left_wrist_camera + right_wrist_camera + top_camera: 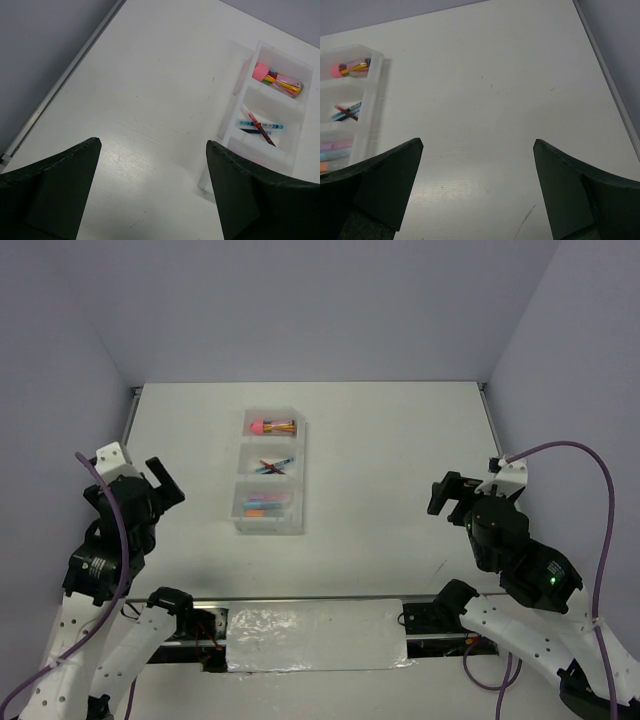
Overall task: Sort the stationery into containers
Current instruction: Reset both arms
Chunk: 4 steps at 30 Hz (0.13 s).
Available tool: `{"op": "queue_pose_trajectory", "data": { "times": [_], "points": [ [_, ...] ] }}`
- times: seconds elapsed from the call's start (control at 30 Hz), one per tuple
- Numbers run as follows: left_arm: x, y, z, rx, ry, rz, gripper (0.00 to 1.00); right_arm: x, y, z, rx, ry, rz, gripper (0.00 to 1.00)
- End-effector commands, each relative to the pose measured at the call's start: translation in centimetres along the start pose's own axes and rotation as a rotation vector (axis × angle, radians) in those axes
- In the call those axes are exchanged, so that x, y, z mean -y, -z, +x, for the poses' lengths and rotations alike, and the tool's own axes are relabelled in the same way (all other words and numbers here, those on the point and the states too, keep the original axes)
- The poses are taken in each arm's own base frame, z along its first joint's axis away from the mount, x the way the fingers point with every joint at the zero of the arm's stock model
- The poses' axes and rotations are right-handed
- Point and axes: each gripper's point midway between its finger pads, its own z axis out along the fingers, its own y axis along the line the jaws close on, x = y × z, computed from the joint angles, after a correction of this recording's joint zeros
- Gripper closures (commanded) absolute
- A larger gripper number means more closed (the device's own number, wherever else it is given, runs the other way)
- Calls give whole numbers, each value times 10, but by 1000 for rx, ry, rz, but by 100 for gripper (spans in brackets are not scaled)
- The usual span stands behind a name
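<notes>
While all the stationery (266, 503) lay inside the three compartments of the tray (302, 480), the left hand (166, 482) and right hand (447, 494) hung empty and spread wide, well apart from it above the tabletop (400, 440). A careless reach could have knocked the tray and spilled its contents.

White arms (525, 632), black fingers (55, 192), purple cables (565, 446)

The translucent white tray (303, 480) lies flat, its long side running from 12 to 6 o'clock. Pink and orange tubes (270, 426) lie in its 12 o'clock compartment, crossed blue and red pens (273, 466) in the middle one, and pastel highlighters (265, 506) in the 6 o'clock one.
</notes>
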Motion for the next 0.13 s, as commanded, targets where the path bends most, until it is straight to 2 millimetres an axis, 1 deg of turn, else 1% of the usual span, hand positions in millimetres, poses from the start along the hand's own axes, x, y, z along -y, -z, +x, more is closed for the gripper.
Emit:
{"op": "queue_pose_trajectory", "data": {
  "times": [0.0, 0.1],
  "points": [
    [-1, -1, -6, 32, 35, -8, 1, -4, 2, -11, 22, -41, -13, 0],
    [-1, 0, -6, 35, 39, -7, 1, -7, 1, -11, 21, -40, -21, 0]
  ]
}}
